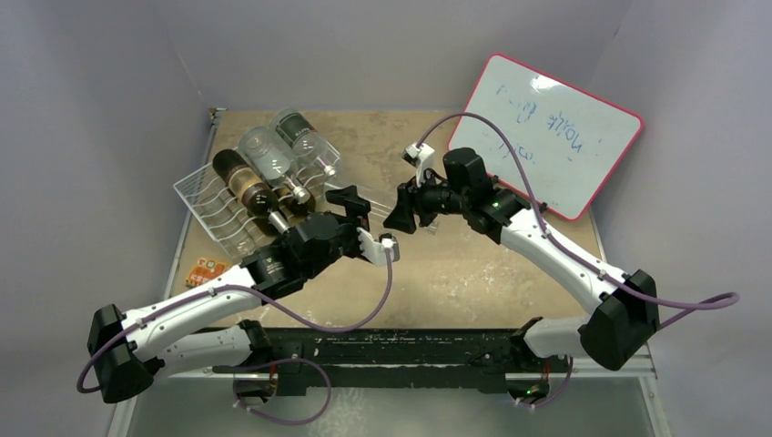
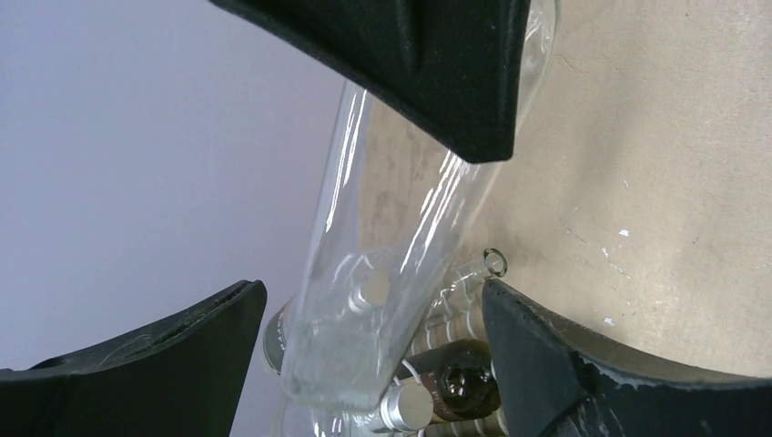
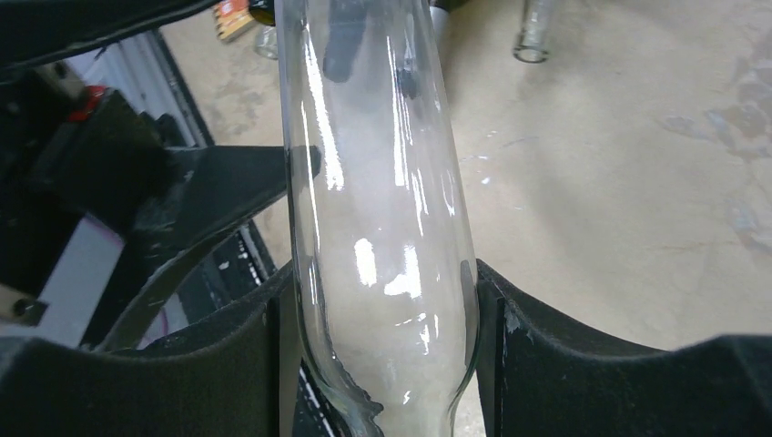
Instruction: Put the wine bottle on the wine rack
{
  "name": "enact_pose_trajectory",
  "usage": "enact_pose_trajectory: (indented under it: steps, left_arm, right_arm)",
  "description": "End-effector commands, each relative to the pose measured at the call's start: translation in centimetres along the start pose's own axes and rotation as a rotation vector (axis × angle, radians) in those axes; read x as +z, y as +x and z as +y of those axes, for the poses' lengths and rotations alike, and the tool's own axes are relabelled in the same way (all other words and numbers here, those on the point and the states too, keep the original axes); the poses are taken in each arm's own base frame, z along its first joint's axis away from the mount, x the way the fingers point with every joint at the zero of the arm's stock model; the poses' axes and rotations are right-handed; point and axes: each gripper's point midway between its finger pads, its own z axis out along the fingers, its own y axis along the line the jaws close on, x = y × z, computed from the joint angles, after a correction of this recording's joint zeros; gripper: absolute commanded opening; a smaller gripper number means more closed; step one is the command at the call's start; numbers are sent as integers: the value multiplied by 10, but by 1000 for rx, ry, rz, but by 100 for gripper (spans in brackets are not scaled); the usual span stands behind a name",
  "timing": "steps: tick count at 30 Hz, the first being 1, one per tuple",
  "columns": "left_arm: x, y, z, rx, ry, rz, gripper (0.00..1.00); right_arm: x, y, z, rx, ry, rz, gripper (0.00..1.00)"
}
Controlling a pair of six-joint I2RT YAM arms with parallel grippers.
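Note:
A clear glass wine bottle (image 3: pixel 378 182) hangs level above the table between the two arms, faint in the top view (image 1: pixel 375 198). My right gripper (image 3: pixel 378 282) is shut on it near the shoulder, a pad pressed against each side. My left gripper (image 2: pixel 369 300) is open around the bottle's base end (image 2: pixel 346 364), with a gap on both sides. In the top view the left gripper (image 1: pixel 360 218) faces the right gripper (image 1: pixel 401 208). The white wire wine rack (image 1: pixel 205 196) stands at the back left, just beyond the left gripper.
Three bottles lie on the rack's upper level: a brown one (image 1: pixel 241 182), a clear one (image 1: pixel 264 155) and a third (image 1: pixel 300 137), with more bottles below them. A whiteboard (image 1: pixel 546 137) leans at the back right. A small orange packet (image 1: pixel 208 270) lies by the table's left edge.

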Motion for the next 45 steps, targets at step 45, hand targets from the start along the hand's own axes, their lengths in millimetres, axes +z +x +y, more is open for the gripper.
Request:
enact_pose_trajectory:
  steps: [45]
  left_arm:
    - [-235, 13, 261, -1232, -905, -61, 99]
  right_arm:
    - [228, -152, 178, 46, 210, -469, 0]
